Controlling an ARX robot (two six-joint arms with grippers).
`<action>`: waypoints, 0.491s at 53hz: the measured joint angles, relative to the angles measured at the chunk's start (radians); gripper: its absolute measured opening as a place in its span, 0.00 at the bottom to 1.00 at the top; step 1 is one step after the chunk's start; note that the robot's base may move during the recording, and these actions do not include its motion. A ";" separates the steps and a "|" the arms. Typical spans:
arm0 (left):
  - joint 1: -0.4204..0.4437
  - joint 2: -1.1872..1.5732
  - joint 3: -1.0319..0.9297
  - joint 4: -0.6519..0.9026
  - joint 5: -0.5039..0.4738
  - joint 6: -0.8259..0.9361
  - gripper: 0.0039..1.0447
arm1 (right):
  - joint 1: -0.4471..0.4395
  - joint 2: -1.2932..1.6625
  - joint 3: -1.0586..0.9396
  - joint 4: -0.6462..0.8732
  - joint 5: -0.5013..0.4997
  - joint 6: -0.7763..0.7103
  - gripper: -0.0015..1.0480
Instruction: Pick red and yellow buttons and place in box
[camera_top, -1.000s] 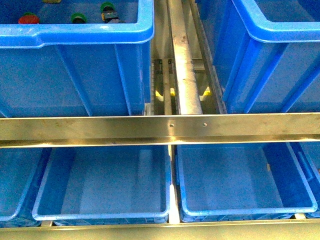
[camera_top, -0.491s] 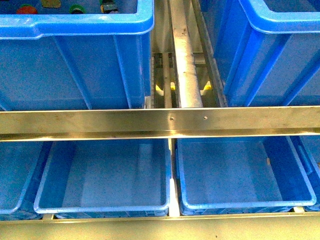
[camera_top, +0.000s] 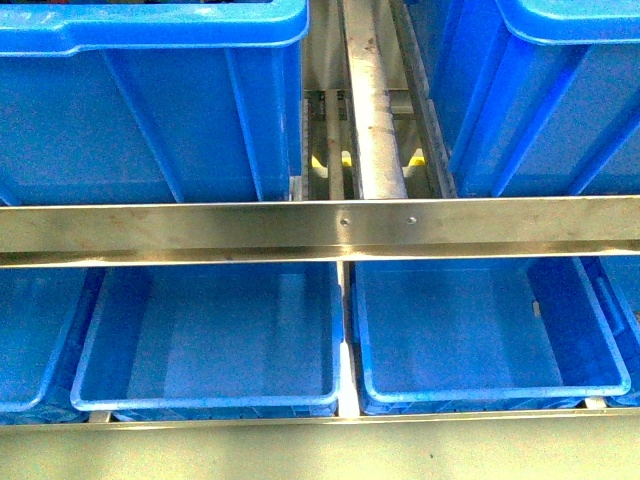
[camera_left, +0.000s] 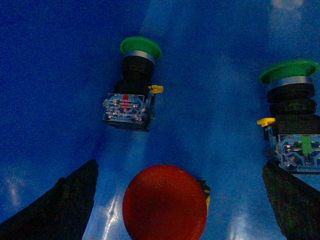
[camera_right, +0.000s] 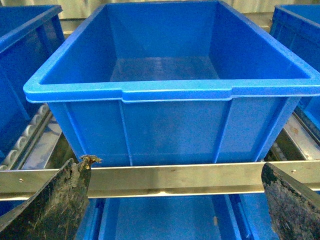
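In the left wrist view a red button (camera_left: 165, 202) stands cap-up on a blue crate floor (camera_left: 60, 90), midway between the wide-open fingers of my left gripper (camera_left: 182, 200). The fingers do not touch it. Two green-capped pushbuttons lie beyond it, one (camera_left: 135, 82) in the middle and one (camera_left: 292, 117) close to one finger. No yellow button shows. In the right wrist view my right gripper (camera_right: 182, 200) is open and empty, hovering before an empty blue box (camera_right: 175, 90) on the upper shelf. Neither gripper shows in the front view.
The front view shows two blue crates on the upper shelf, at the left (camera_top: 150, 110) and right (camera_top: 540, 100), with a steel roller rail (camera_top: 375, 110) between them. A steel crossbar (camera_top: 320, 230) runs across. Two empty blue crates (camera_top: 210, 340) (camera_top: 490, 330) sit on the lower shelf.
The front view has dropped: the upper left crate's rim has risen to the frame's top, and the buttons seen inside it earlier are out of view.
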 joint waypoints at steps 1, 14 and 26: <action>0.000 0.000 0.000 0.000 -0.001 -0.001 0.93 | 0.000 0.000 0.000 0.000 0.000 0.000 0.94; -0.002 0.000 0.000 -0.026 -0.010 -0.009 0.81 | 0.000 0.000 0.000 0.000 0.000 0.000 0.94; -0.002 0.018 0.009 -0.036 -0.016 -0.016 0.50 | 0.000 0.000 0.000 0.000 0.000 0.000 0.94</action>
